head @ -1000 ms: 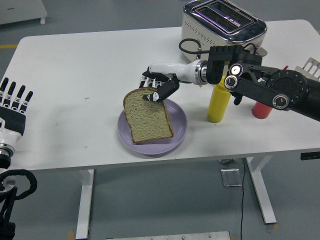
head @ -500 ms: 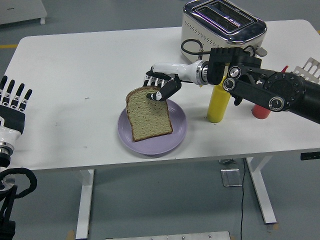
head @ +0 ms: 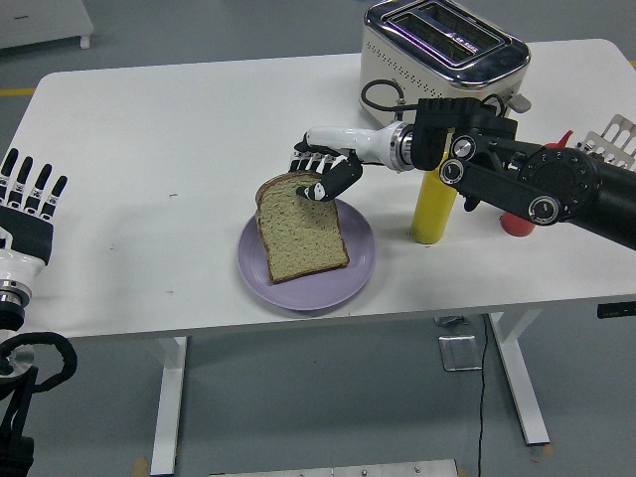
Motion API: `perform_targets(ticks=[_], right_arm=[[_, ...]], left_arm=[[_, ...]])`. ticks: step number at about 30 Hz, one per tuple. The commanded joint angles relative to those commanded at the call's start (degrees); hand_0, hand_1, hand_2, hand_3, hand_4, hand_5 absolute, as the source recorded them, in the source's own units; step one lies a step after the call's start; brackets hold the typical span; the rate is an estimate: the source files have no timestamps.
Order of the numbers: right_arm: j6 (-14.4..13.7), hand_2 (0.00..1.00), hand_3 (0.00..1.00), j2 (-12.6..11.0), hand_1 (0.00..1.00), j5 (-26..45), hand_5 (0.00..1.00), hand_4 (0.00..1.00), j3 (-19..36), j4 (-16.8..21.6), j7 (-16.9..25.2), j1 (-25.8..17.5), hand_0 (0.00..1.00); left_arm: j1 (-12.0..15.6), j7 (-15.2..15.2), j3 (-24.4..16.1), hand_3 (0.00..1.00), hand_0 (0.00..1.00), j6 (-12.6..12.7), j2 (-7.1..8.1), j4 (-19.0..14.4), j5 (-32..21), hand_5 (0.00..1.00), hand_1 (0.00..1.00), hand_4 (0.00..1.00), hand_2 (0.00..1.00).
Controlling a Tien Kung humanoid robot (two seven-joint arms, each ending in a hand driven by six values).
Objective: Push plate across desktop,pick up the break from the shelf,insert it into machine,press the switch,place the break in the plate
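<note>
Purple plate [head: 254, 271]: stood on the white table [head: 149, 149] near its front edge, bearing the bread.
Bread slice [head: 301, 231]: lay tilted over the plate, its lower corner down on it, its top crust raised towards the hand.
Right hand [head: 323, 171]: reached in from the right, thumb and fingers pinched on the slice's top edge.
Left hand [head: 28, 204]: rested at the left edge, fingers straight and spread, holding nothing.
Toaster [head: 437, 48]: stood at the far side, behind the right arm.
Yellow bottle [head: 435, 207]: upright, right of the plate.
</note>
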Motion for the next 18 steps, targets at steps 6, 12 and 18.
perform_targets(ticks=[6, 12, 18], right_arm=[[-1.6, 0.744, 0.757, 0.6, 0.747, -0.7, 0.17, 0.632, 0.1, -0.5, 0.3, 0.3, 0.702], [-3.3, 0.816, 0.828, 0.8, 0.795, -1.8, 0.19, 0.666, 0.4, -1.2, 0.6, 0.3, 0.753], [-4.5, 0.867, 0.876, 0.6, 0.823, -2.2, 0.206, 0.686, 0.8, -1.5, 1.0, 0.2, 0.783]], left_arm=[[0.0, 0.0, 0.1, 0.816, 0.835, 0.0, -0.13, 0.2, 0.0, 0.998, 0.875, 0.615, 0.954], [0.0, 0.0, 0.1, 0.812, 0.834, 0.0, -0.14, 0.2, 0.0, 0.998, 0.87, 0.612, 0.952], [0.0, 0.0, 0.1, 0.81, 0.83, 0.1, -0.12, 0.2, 0.0, 0.998, 0.868, 0.606, 0.95]])
